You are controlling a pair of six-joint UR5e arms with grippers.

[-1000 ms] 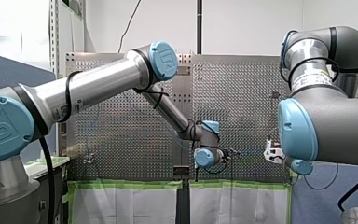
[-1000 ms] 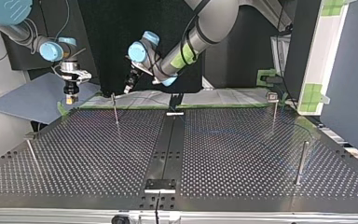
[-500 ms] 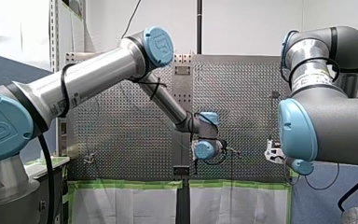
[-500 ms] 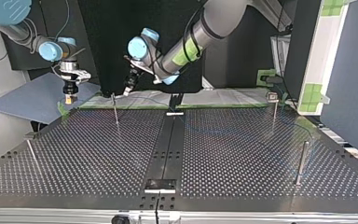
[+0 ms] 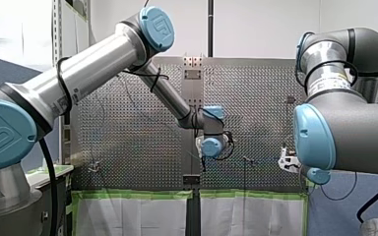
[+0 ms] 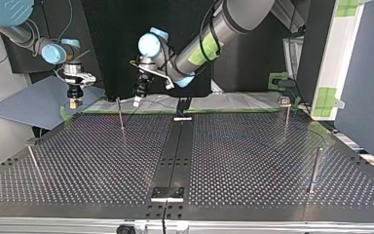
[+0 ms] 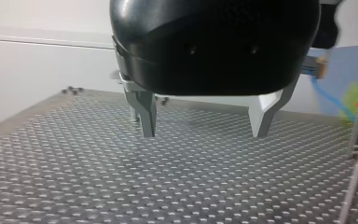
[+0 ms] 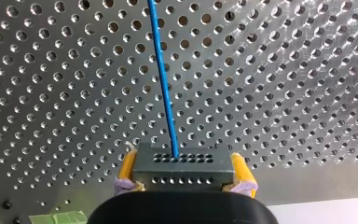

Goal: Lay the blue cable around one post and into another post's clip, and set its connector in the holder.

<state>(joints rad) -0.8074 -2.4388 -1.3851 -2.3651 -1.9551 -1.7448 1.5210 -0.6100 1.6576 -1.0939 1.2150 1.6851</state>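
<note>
In the right wrist view my right gripper (image 8: 182, 157) is shut with its yellow pads (image 8: 127, 166) on a dark grey connector (image 8: 182, 171). The blue cable (image 8: 163, 79) runs straight ahead from the connector over the perforated table. At the top view's left this gripper (image 6: 73, 104) hangs beyond the table's far corner. My left gripper (image 7: 205, 133) is open, its metal fingers (image 7: 145, 112) empty above the table. In the top view it (image 6: 137, 100) points down beside a thin post (image 6: 121, 115). The left wrist view shows a stretch of blue cable (image 7: 328, 95) off to the side.
More posts stand on the table: one with a clip on top (image 6: 286, 113) at the far right, a thicker one (image 6: 314, 169) near the right edge, a leaning one (image 6: 34, 163) at the left. A small bracket (image 6: 182, 118) and a plate (image 6: 167, 193) sit on the black centre strip.
My left arm has raised its elbow. Its gripper has shifted slightly towards the top view's right and now points more steeply down. My right arm has not moved.
</note>
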